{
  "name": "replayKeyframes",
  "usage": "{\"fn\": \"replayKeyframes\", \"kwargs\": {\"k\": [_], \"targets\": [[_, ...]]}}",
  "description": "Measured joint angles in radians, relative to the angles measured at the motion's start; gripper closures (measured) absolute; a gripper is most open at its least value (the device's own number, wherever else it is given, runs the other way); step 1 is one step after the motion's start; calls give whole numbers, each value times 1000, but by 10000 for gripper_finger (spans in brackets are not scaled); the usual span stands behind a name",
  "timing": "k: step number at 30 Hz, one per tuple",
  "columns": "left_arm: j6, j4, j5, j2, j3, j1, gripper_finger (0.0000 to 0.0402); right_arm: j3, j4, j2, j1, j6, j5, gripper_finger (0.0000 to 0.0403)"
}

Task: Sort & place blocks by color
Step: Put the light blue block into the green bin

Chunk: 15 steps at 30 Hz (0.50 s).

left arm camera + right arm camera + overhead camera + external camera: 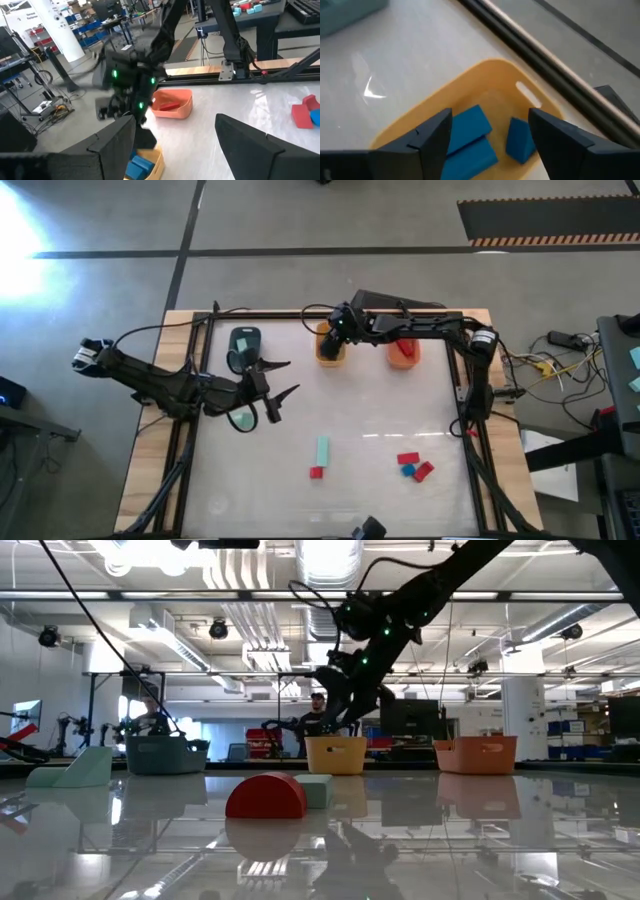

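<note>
We see the right end effector [490, 132] spread wide, holding nothing, over the yellow tray [490, 75] with three blue blocks [470, 125]; at least six blocks [322, 450] lie loose on the counter [380, 420]; left end effector [283, 388] open, empty.

No text, label, brand or number is readable anywhere.
</note>
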<state>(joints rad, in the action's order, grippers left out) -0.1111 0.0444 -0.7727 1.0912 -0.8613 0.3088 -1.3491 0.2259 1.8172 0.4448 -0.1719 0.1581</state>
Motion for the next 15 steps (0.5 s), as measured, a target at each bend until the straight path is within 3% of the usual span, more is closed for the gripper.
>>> {"fn": "replayKeyframes", "kwargs": {"k": [7,11,15], "targets": [[120,-61,1,3,5,0,143,20,148,-114,-73,25,-1,176],[314,-198,1,7,5,0,143,85,161,-192,-164,31,0,193],[603,-393,-3,36,6,0,143,169,135,-263,-265,8,2,206]]}}
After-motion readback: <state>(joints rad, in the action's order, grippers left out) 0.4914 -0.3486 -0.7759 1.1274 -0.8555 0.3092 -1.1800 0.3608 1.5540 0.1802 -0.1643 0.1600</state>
